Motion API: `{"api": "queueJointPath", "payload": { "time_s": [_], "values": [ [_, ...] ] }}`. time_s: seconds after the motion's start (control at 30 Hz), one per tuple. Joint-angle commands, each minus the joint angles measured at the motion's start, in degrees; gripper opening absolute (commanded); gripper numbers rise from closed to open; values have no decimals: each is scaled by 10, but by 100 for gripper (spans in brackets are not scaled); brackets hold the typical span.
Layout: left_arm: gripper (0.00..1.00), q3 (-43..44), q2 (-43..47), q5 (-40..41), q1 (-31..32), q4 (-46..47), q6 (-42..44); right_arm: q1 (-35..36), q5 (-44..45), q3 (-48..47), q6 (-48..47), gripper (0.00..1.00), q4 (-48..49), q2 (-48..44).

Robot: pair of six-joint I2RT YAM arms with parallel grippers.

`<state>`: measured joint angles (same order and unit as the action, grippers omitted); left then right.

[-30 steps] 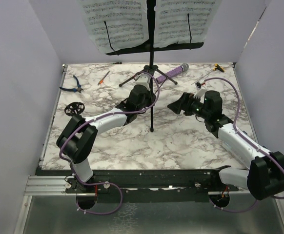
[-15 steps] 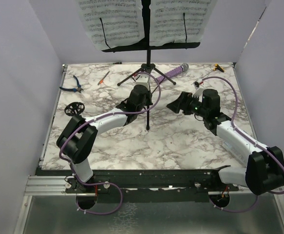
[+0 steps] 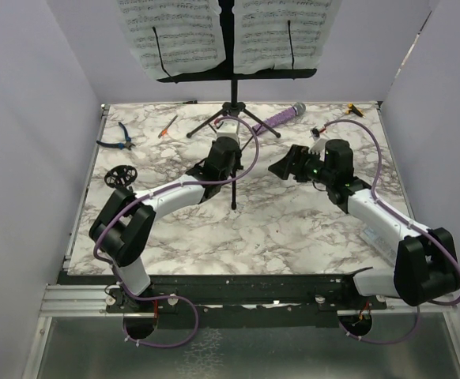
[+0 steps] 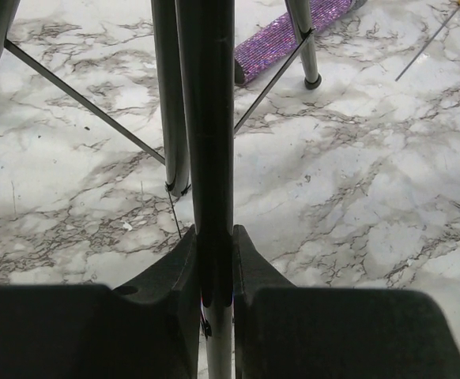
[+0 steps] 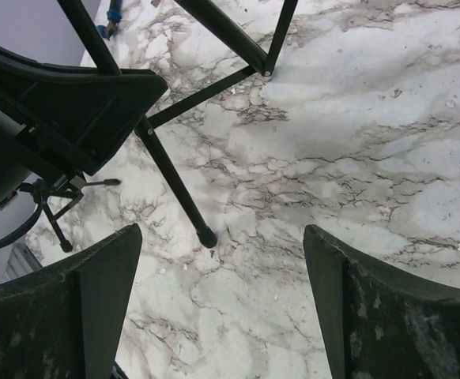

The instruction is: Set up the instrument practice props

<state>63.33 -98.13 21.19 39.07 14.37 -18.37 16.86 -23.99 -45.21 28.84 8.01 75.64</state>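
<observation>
The tall black music stand (image 3: 231, 91) stands at the back centre, with white sheet-music pages (image 3: 175, 35) on its desk. My left gripper (image 3: 228, 155) is shut on the stand's front leg. The front leg's foot (image 5: 207, 237) is down at the marble top. The purple glitter microphone (image 3: 282, 118) lies behind the legs, also in the left wrist view (image 4: 289, 39). A small black mic stand (image 3: 121, 175) sits at the left. My right gripper (image 3: 285, 166) hangs open to the right of the stand, holding nothing.
Blue-handled pliers (image 3: 118, 136) and an orange-handled tool (image 3: 168, 125) lie at the back left. A yellow-handled tool (image 3: 355, 110) lies at the back right corner. Purple walls close in the marble table (image 3: 293, 229) on three sides.
My left gripper tightened on the front leg, and the stand with its pages has shifted left. My right gripper has drifted left after it, still open.
</observation>
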Motion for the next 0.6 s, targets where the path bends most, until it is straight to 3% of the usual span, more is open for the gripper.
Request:
{"api": "queueJointPath", "payload": {
  "time_s": [0.0, 0.57],
  "values": [
    [0, 0, 18, 74, -32, -50, 27, -1, 12, -24, -11, 87, -3, 15],
    [0, 0, 27, 72, -94, -72, 36, -2, 23, -37, -13, 87, -7, 28]
  ]
}}
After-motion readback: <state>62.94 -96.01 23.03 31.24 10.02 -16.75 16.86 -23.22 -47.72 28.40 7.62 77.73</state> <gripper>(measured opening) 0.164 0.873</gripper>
